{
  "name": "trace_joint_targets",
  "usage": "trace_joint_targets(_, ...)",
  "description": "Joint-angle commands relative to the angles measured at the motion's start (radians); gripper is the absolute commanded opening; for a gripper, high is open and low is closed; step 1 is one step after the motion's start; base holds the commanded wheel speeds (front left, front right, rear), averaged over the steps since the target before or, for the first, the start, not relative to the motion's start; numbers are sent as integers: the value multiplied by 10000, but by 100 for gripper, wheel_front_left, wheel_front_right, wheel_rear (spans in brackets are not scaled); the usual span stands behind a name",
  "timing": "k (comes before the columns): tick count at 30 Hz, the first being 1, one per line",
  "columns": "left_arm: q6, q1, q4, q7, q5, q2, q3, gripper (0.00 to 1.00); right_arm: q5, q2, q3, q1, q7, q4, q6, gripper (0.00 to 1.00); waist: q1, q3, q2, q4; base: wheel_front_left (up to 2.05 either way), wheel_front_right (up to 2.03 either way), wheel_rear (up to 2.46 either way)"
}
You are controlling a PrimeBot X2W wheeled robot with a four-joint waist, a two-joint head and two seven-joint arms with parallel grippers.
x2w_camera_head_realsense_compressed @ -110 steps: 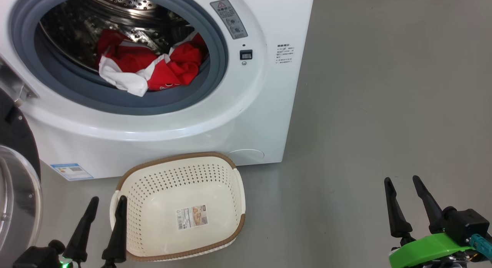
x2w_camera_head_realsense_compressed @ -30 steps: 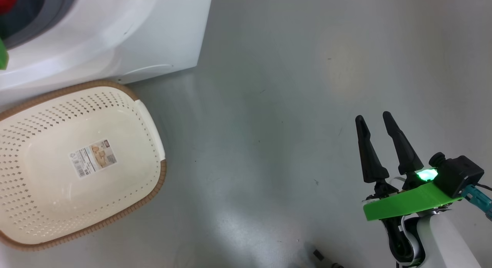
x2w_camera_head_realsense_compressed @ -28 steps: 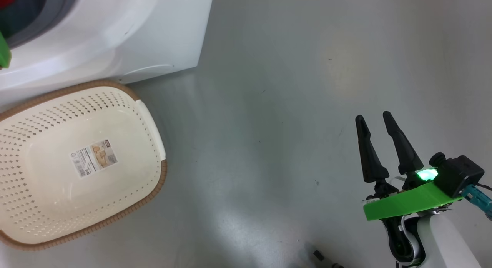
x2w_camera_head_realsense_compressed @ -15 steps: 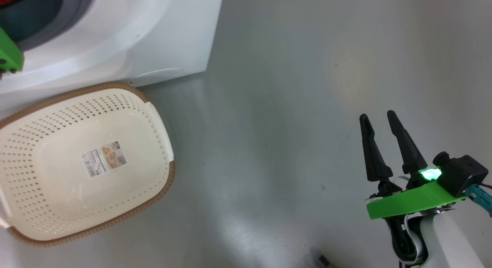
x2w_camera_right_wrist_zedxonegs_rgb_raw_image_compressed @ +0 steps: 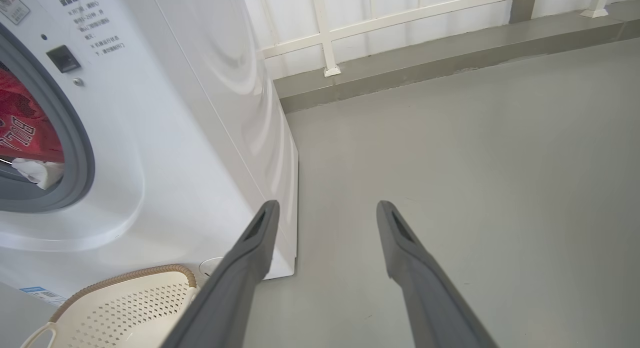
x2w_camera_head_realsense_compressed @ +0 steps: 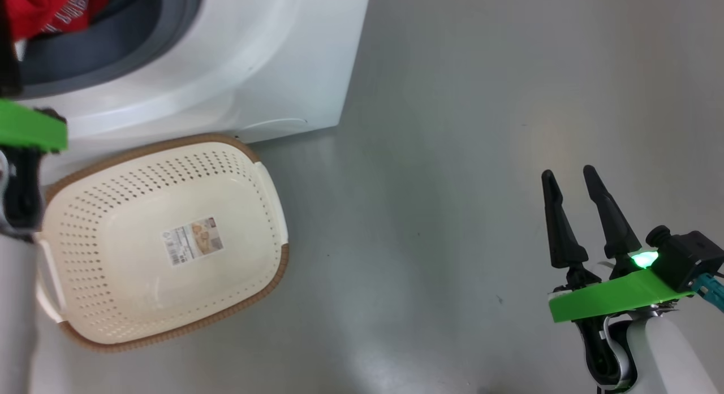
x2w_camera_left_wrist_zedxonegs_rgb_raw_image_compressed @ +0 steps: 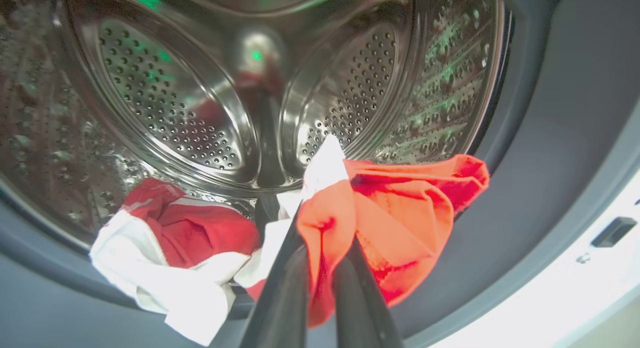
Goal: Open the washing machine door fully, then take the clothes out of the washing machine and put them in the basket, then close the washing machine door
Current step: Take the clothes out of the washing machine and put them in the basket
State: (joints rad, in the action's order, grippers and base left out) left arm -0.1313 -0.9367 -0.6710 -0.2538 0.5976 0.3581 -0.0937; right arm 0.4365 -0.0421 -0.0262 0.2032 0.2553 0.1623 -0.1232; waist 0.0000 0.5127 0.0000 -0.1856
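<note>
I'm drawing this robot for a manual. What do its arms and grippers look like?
The right gripper and left gripper each have two long, tapering dark fingers. Behind the right one sit a bright green plate, a glowing green light, a black boxy module with a teal plug, then a smooth white forearm. The left arm carries a matching green plate.

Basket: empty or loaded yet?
Empty. Basket holds just its sticker; clothes are at the drum opening.

Red-and-white clothes [x2w_camera_left_wrist_zedxonegs_rgb_raw_image_compressed: 400,213], cream perforated basket [x2w_camera_head_realsense_compressed: 107,213] with brown rim, white washing machine [x2w_camera_head_realsense_compressed: 254,72], grey floor [x2w_camera_head_realsense_compressed: 481,100]
</note>
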Motion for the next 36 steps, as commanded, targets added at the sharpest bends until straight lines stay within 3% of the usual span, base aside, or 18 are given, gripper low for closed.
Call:
trace_joint_targets(1, 13, 541, 870, -78, -327, 98, 868, 0, -73, -81, -134, -265, 65, -157, -75, 100, 0, -237, 0, 220, 0, 0, 0)
trace_joint_targets(7, 9, 2436, 3098, -79, -754, -774, 2154, 0, -147, -81, -201, -367, 65, -83, -75, 100, 0, -525, 0, 382, 0, 0, 0)
trace_joint_targets(18, 7, 4690, 6199, -79, -1947, -1555, 2633, 0, -335, -81, -108, -427, 65, -64, -75, 100, 0, -793, 0, 653, 0, 0, 0)
trace_joint_targets(27, 7, 5302, 8689, -79, -2160, -2110, 3249, 0, -500, -81, 86, -487, 65, -109, -75, 100, 0, -818, 0, 833, 0, 0, 0)
trace_joint_targets(29, 7, 5312, 9184, -79, -2241, -2187, 3288, 7, -525, -81, 123, -484, 65, -120, -75, 100, 0, -802, 0, 867, 0, 0, 0)
trace_joint_targets(30, 6, 5332, 9353, -79, -2290, -2213, 3282, 1, -529, -81, 135, -484, 65, -120, -75, 100, 0, -796, 0, 883, 0, 0, 0)
trace_joint_targets(36, 6, 5568, 8809, -80, -2364, -2230, 2982, 0, -502, -81, 7, -411, 65, -71, -75, 100, 0, -761, 0, 872, 0, 0, 0)
